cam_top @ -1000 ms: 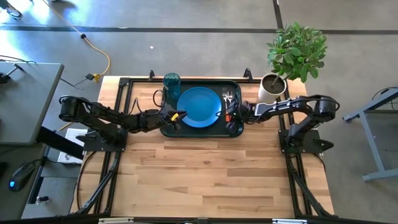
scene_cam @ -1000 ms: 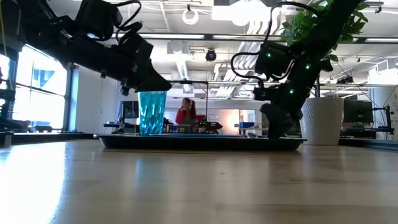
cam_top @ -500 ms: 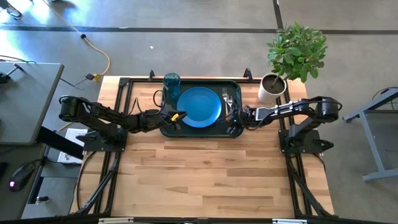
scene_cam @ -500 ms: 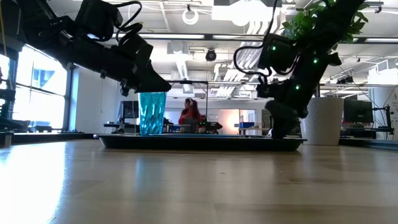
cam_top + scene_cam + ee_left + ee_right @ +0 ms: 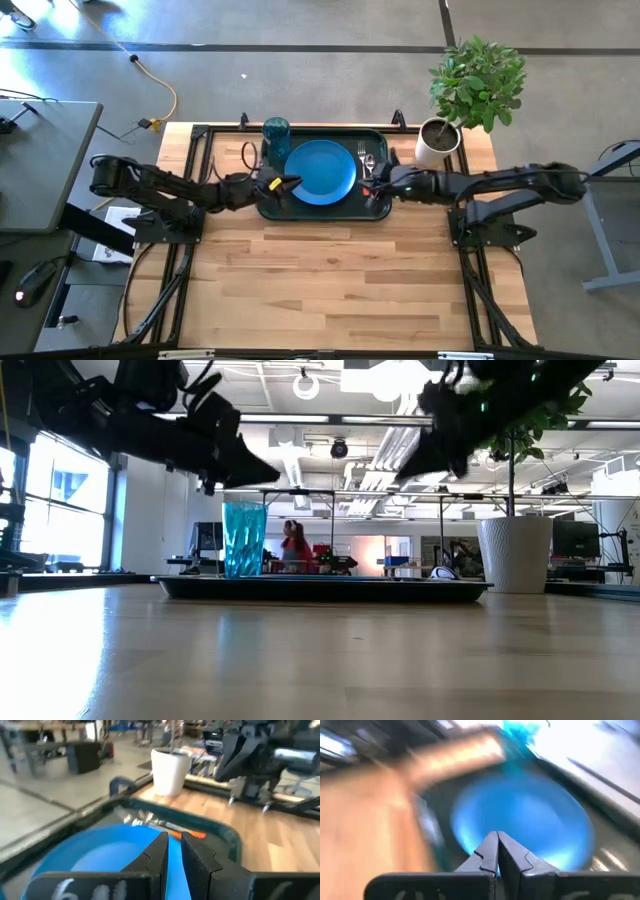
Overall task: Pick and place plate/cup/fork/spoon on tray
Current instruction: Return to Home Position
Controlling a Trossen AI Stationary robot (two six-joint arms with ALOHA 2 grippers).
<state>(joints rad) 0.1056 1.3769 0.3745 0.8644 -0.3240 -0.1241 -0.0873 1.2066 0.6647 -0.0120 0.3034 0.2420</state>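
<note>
On the wooden table [image 5: 340,270] the tray [image 5: 325,214] holds the plate [image 5: 320,172], cup [image 5: 276,130], fork [image 5: 371,160] and spoon [image 5: 277,186], the left gripper [image 5: 272,186] at the plate's left edge, the empty right gripper [image 5: 377,183] closed beside the fork.

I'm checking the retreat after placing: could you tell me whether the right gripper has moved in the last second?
Yes. The right gripper has risen from the tray.
</note>
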